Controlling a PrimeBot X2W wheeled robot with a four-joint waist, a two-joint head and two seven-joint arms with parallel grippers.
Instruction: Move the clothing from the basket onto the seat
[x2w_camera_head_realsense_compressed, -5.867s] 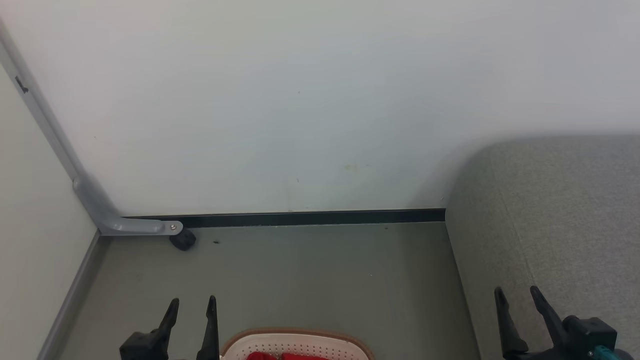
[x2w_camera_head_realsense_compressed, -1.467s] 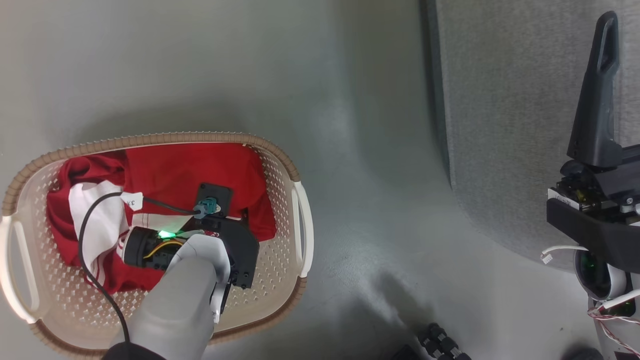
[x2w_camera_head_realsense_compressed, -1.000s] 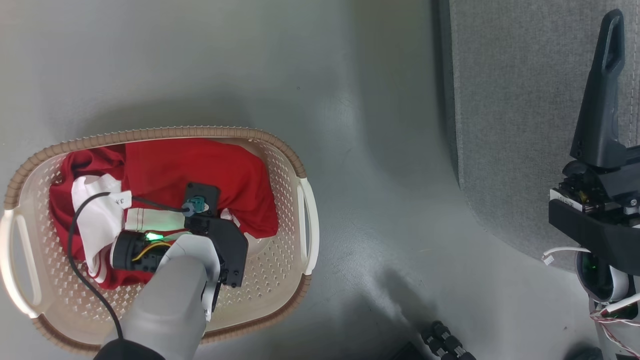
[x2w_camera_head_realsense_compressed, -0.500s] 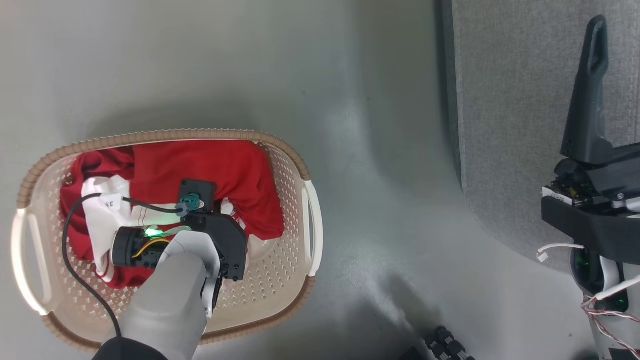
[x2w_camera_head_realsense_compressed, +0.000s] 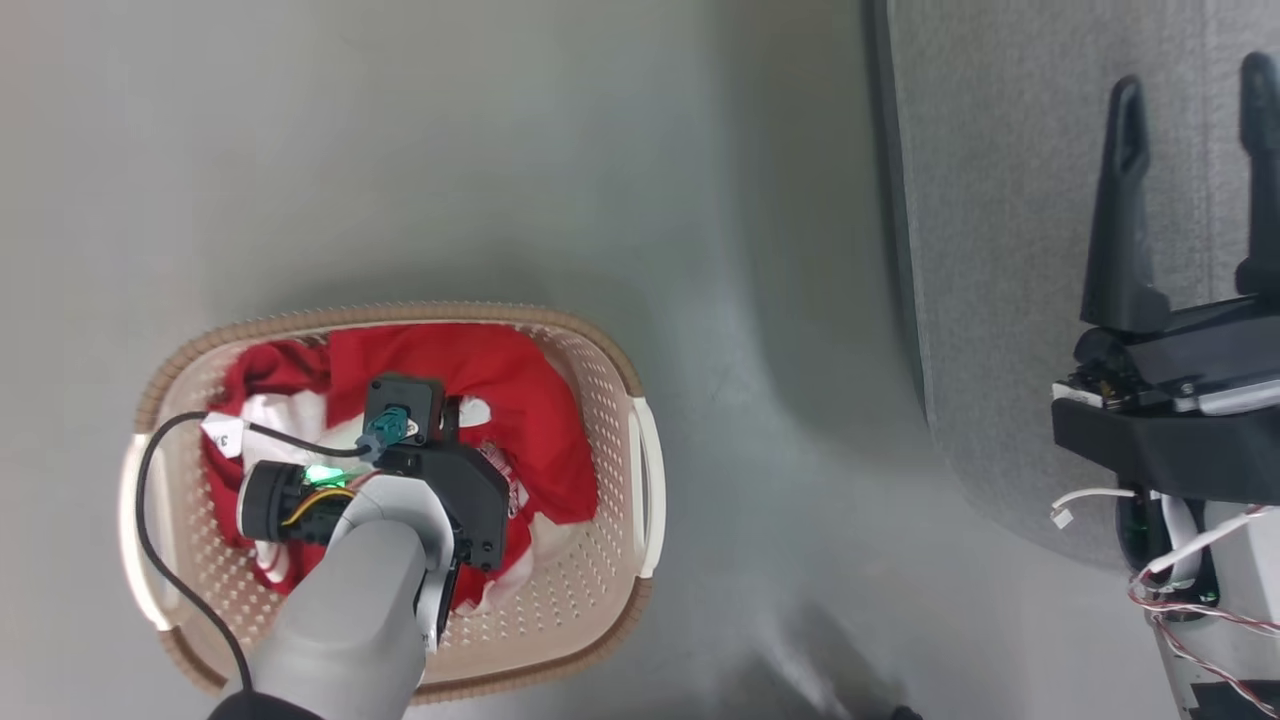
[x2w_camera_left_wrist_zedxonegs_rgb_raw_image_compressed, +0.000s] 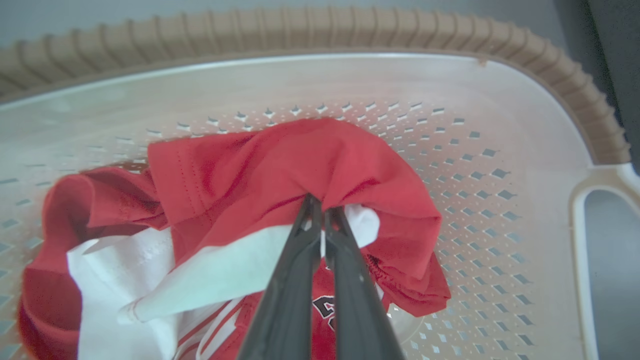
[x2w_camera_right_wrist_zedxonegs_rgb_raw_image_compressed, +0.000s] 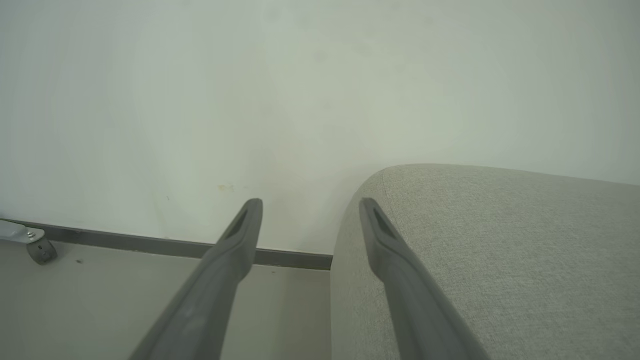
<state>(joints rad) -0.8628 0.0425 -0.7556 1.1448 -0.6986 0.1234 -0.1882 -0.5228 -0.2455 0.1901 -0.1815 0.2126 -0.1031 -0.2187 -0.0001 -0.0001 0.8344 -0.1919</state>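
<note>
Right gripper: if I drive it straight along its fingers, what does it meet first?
The right gripper probably meets the wall first, though the seat lies close beside that line; depth is unclear.

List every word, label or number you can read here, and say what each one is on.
"3", then a blurred character: on the small white tag on the left gripper's black cable, over the bright red and white fabric clothing in the cream-white perforated plastic basket.
Dark chest print on the clothing: mostly hidden by the shut left gripper, unreadable.
Nothing else is legible.
</note>
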